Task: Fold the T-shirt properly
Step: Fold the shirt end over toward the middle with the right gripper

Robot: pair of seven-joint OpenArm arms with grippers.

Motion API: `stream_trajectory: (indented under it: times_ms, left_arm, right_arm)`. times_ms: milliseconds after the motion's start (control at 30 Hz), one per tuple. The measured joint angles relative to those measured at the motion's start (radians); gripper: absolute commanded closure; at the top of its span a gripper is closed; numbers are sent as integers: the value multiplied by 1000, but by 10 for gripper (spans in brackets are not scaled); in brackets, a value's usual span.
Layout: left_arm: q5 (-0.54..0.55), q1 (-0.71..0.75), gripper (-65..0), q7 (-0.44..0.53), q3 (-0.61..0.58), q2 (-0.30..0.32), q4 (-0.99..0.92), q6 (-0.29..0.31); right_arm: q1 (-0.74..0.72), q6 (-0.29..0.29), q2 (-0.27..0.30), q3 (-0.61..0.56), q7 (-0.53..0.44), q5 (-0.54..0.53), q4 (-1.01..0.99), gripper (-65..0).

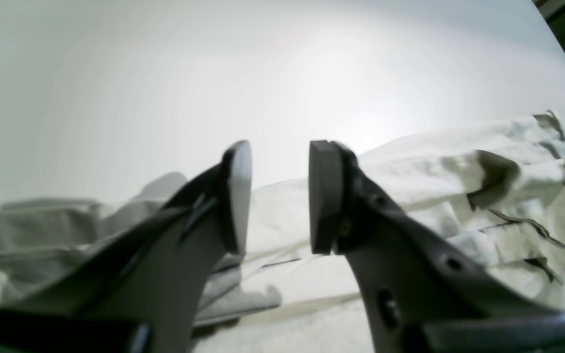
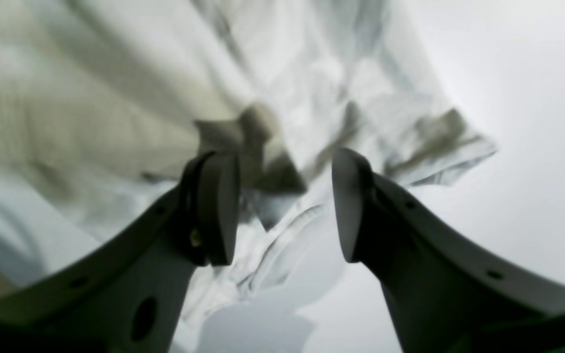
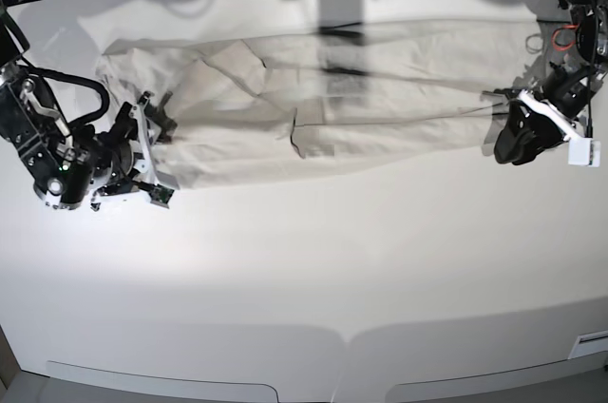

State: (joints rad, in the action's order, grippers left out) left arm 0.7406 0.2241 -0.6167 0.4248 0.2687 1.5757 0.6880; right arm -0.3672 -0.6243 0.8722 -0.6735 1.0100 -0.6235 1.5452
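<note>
The T-shirt (image 3: 313, 89) lies stretched out lengthwise across the far half of the white tabletop (image 3: 313, 270), folded into a long band that runs almost from one arm to the other.

In the base view the right pincer (image 3: 152, 132) sits at the band's left end, right at the cloth's edge. Its wrist view shows the right pincer (image 2: 285, 206) with jaws spread wide and nothing between them — crumpled, overlapping folds of the T-shirt (image 2: 115, 98) lie just beyond and beneath the fingertips (image 2: 218, 206), with bare tabletop off to one side.

The left pincer (image 3: 522, 132) is at the band's opposite end, at the right of the base view. In its wrist view the left pincer (image 1: 280, 196) stands partly open with a clear gap between the pads (image 1: 324, 196); no cloth is caught there. The T-shirt (image 1: 459, 196) lies flat below and past the jaws — its wrinkled layers stretch away towards the far arm. The tips do not touch the fabric.
</note>
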Motion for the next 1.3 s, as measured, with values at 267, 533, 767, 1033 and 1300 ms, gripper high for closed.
stream_trajectory:
  times_ms: [267,533,767,1033,1300]
  left_arm:
    - [-1,0,-196,-1,0,0,0,0]
    - [-105,0,-311,-15,0,3,0,0]
    - [-148,-1,-322,-70,69,61,0,3]
    - [55,-6,-322,-283,346,66,0,0]
    - [134,-6,-322,-323,347,94,-224,5]
  right_arm:
    - [29,-14,-58,37,-56,-2,-1,-304]
    - [50,-15,-277,167,-127,-64,0,-304]
    - [145,-14,-355,194,-204,-45,0,-304]
    - [257,-12,-378,195,-367,-7,-1,-304]
    - [256,-12,-404,195,-369,-8,-1,-304]
